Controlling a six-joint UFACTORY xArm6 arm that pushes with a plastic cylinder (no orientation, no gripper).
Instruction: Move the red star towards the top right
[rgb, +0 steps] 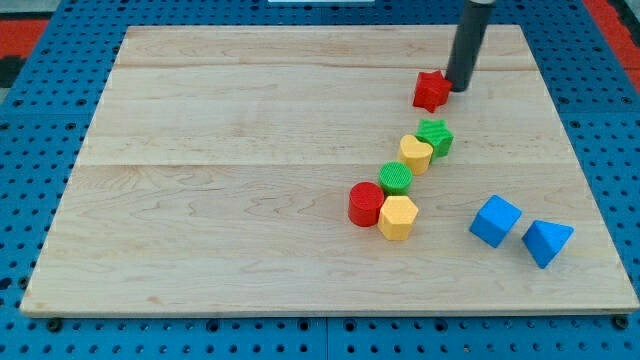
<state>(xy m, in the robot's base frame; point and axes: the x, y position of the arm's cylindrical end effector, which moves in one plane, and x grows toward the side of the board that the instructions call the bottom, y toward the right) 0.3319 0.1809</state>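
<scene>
Nearest the camera: the front edge of the wooden table (300, 300), bare at the view's bottom and left. Closest blocks are two blue ones at lower right, a blue cube (495, 220) and a blue wedge-like block (546, 241), just beside each other.

Mid-board, a diagonal chain rising toward the view's right: red cylinder (366, 203) touching a yellow hexagonal block (398, 217); above them a green cylinder (396, 178); then a second yellow block (416, 153) against a green star (435, 136).

Red star (431, 90) sits apart from the chain, in the upper right part of the table, short of the corner.

End effector: a plain dark rod, no jaws, so nothing to open or close and nothing gripped. Its tip (461, 86) rests on the table at the star's right side, touching or all but touching; I cannot tell which.

Handling, as a judgement: the star looks a small, rigid, light piece that should slide easily on smooth wood. Its points make it liable to spin if pushed off-centre. No taking hold is possible; contact must be a push. For travel to the top right, the tip seems to be on the wrong side and would need to come round to the star's lower-left face, pressing into a notch between points.
</scene>
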